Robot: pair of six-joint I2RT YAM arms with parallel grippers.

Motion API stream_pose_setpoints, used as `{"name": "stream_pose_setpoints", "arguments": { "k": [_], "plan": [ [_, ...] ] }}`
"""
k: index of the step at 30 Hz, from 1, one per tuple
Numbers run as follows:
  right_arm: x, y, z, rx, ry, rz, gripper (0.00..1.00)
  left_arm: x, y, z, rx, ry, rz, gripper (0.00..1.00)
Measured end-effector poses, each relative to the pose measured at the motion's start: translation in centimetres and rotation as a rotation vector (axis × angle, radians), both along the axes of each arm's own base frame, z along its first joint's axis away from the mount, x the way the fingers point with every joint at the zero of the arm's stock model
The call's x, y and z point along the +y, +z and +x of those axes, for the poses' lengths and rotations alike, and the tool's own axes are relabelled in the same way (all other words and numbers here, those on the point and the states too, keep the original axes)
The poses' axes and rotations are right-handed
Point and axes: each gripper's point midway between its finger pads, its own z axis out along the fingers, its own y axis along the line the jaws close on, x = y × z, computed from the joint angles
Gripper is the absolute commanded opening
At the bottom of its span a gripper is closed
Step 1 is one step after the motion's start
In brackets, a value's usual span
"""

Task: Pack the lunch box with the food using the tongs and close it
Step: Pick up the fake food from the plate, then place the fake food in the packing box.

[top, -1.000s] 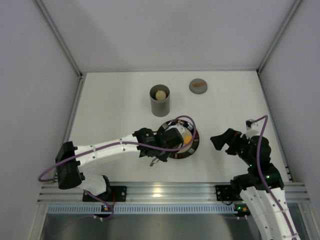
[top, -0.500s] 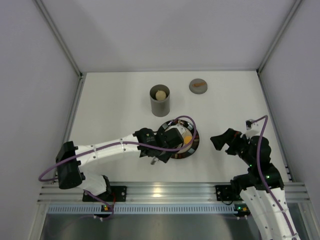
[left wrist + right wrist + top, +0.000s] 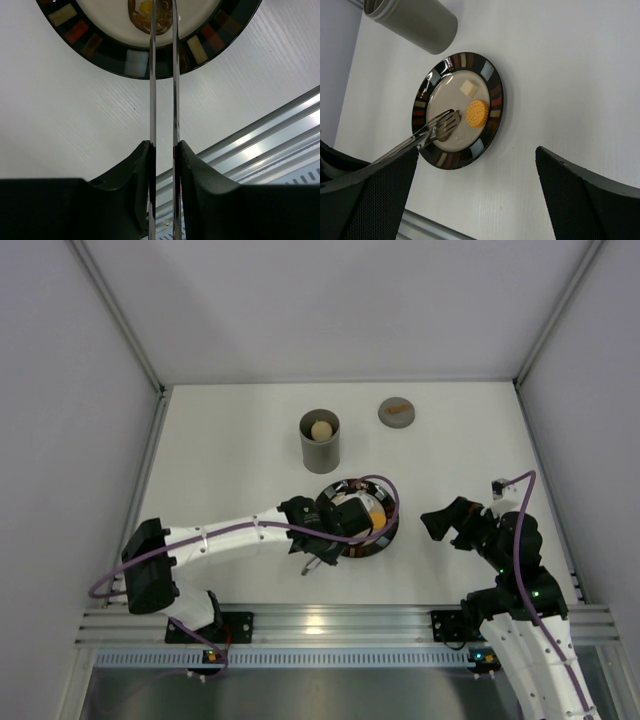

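The tongs (image 3: pixel 152 90) run from my left gripper (image 3: pixel 164 146), which is shut on their two silver arms, up over the plate (image 3: pixel 135 62). Their tips are squeezed close around a brown-orange food piece (image 3: pixel 162 17). The right wrist view shows the tongs (image 3: pixel 436 127) lying low over a dark piece on the plate (image 3: pixel 495 95), beside an orange round biscuit (image 3: pixel 477 113) and a cream cube (image 3: pixel 468 88). The grey lunch box (image 3: pixel 320 445) stands upright behind the plate with a cream ball (image 3: pixel 320 429) inside. My right gripper (image 3: pixel 445 523) hangs open and holds nothing, right of the plate.
The flat grey lid (image 3: pixel 397 412) with an orange mark lies at the back, right of the lunch box. An aluminium rail (image 3: pixel 320 622) runs along the near table edge. White walls enclose the left, back and right sides.
The left gripper has stayed almost in place over the plate, with the tongs still in its grip. The right arm has not moved.
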Motion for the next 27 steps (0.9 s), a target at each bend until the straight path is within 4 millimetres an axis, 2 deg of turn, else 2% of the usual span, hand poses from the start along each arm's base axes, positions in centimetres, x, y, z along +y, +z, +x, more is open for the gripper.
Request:
{"name": "stream_pose_setpoints", "arguments": {
  "k": [8, 14, 21, 24, 27],
  "plan": [
    [0.0, 0.0, 0.0, 0.0, 0.0, 0.0, 1.0, -0.4, 1.0, 0.4, -0.018, 0.005, -0.008, 0.26],
    [0.0, 0.0, 0.0, 0.0, 0.0, 0.0, 0.99, -1.1, 3.2, 1.3, -0.066, 0.019, -0.042, 0.26],
    [0.0, 0.0, 0.0, 0.0, 0.0, 0.0, 0.99, -1.8, 6.9, 2.8, -0.145, 0.047, -0.091, 0.27],
    [0.0, 0.0, 0.0, 0.0, 0.0, 0.0, 0.99, -2.0, 9.3, 3.5, -0.188, 0.067, -0.121, 0.27],
    [0.0, 0.0, 0.0, 0.001, 0.0, -0.001, 0.99, -2.1, 12.5, 4.8, -0.239, 0.103, -0.172, 0.28]
  ]
}}
